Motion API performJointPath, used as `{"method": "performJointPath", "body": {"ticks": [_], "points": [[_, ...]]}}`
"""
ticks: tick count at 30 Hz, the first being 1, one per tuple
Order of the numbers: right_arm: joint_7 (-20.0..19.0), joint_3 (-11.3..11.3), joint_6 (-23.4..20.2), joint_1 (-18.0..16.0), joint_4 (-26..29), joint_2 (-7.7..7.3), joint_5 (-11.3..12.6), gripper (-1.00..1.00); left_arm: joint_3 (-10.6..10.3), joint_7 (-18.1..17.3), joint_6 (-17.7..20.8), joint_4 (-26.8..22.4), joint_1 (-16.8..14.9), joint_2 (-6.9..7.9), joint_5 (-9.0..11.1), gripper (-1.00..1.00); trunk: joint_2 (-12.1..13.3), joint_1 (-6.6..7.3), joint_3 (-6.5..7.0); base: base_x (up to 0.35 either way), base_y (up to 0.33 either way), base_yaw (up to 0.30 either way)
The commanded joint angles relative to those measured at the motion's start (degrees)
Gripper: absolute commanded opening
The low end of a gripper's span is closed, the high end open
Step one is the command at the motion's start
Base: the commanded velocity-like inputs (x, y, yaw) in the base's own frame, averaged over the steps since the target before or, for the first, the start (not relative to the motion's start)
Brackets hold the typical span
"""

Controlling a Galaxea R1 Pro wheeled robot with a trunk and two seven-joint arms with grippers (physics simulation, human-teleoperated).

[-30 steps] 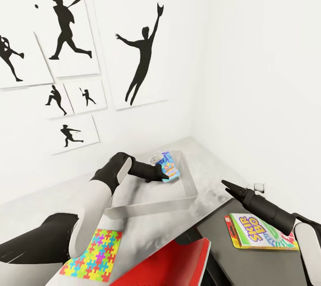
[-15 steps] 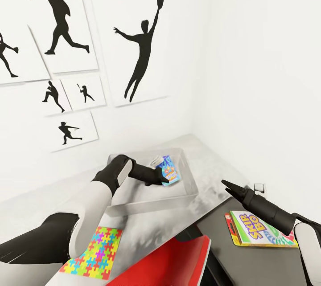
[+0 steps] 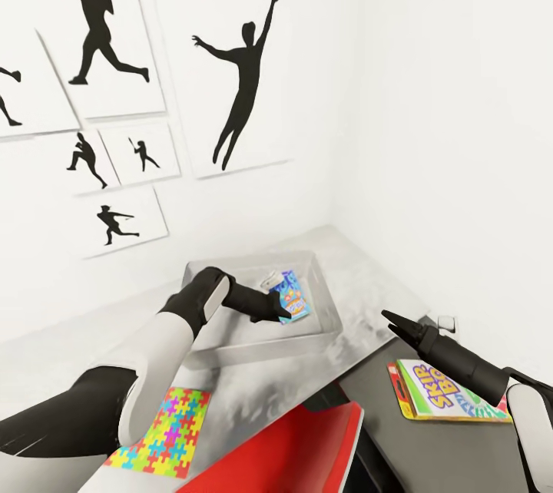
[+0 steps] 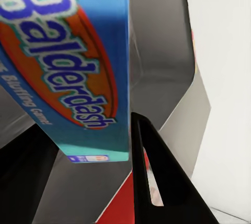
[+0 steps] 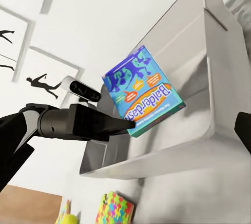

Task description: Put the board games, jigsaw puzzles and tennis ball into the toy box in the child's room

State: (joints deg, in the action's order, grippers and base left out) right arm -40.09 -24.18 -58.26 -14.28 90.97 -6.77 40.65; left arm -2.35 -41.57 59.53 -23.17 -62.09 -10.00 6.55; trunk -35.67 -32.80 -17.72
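Observation:
The blue board game [image 3: 292, 295] hangs tilted inside the grey toy box [image 3: 261, 348] on the table [image 3: 369, 286], with my left gripper [image 3: 278, 307] shut on its lower edge. The left wrist view shows its Balderdash label [image 4: 63, 67] beside one finger [image 4: 157, 182]. From the right wrist view the same box [image 5: 144, 93] is seen above the bin's floor [image 5: 209, 130]. My right gripper [image 3: 390, 319] hovers open and holding nothing to the right of the bin. A green-red board game [image 3: 449, 393] lies on the lower dark section. One jigsaw puzzle [image 3: 165, 431] lies near the front.
A red flat object [image 3: 292, 447] juts up at the front between the arms. White walls meet in a corner behind the table, with silhouette posters [image 3: 242, 71] on the left wall. A small white camera [image 3: 445, 322] sits on my right wrist.
The head view has shifted, so the posters sit higher and further left. The blue board game has sunk a little lower into the toy box. The right arm holds its place.

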Motion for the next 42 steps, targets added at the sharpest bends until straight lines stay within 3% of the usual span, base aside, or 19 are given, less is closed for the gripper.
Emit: {"method": "performJointPath", "body": {"ticks": [1, 13, 26, 27, 30, 38, 42], "points": [[-0.3, -0.1, -0.3, -0.1, 0.0, 0.0, -0.2, 1.0, -0.2, 0.3, 0.5, 0.0, 0.0, 0.0, 0.7, -1.0, -0.1, -0.01, -0.18, 0.0, 0.0, 0.0], [-0.3, 0.0, -0.2, -0.1, 0.0, 0.55, -0.2, 1.0, -0.4, 0.3, 0.5, 0.0, -0.1, 0.0, 0.7, -1.0, -0.1, -0.01, -1.29, 0.0, 0.0, 0.0], [-0.2, 0.4, 2.2, -0.1, 0.0, 0.62, -0.3, 1.0, -0.4, 0.2, 0.5, -0.1, -0.1, 0.0, 0.8, -1.0, -0.1, -0.01, -1.42, 0.0, 0.0, 0.0], [-0.5, 0.1, 2.2, -0.1, -0.1, 0.95, -0.6, 1.0, 0.0, -0.1, 0.1, -0.4, 0.3, 0.33, 1.1, 1.0, -0.1, -0.01, -1.42, 0.0, 0.0, 0.0], [-0.3, 0.0, 2.2, -0.1, -0.1, 1.07, -0.6, 1.0, 0.7, -1.1, -0.8, -1.3, 0.3, 0.25, 1.7, 1.0, -0.1, -0.01, -1.42, 0.0, 0.0, 0.0], [0.1, 0.3, 2.2, -0.1, -0.1, 0.58, -0.5, 1.0, 3.0, 0.5, -3.3, -2.0, -0.6, 0.0, 3.9, 1.0, -0.1, -0.01, -1.42, 0.0, 0.0, 0.0], [0.2, 0.4, 2.2, -0.1, -0.1, 0.61, -0.5, 1.0, 4.2, 0.4, -4.7, -2.0, -0.4, 1.28, 4.0, 1.0, -0.1, -0.01, -1.42, 0.0, 0.0, 0.0]]}}
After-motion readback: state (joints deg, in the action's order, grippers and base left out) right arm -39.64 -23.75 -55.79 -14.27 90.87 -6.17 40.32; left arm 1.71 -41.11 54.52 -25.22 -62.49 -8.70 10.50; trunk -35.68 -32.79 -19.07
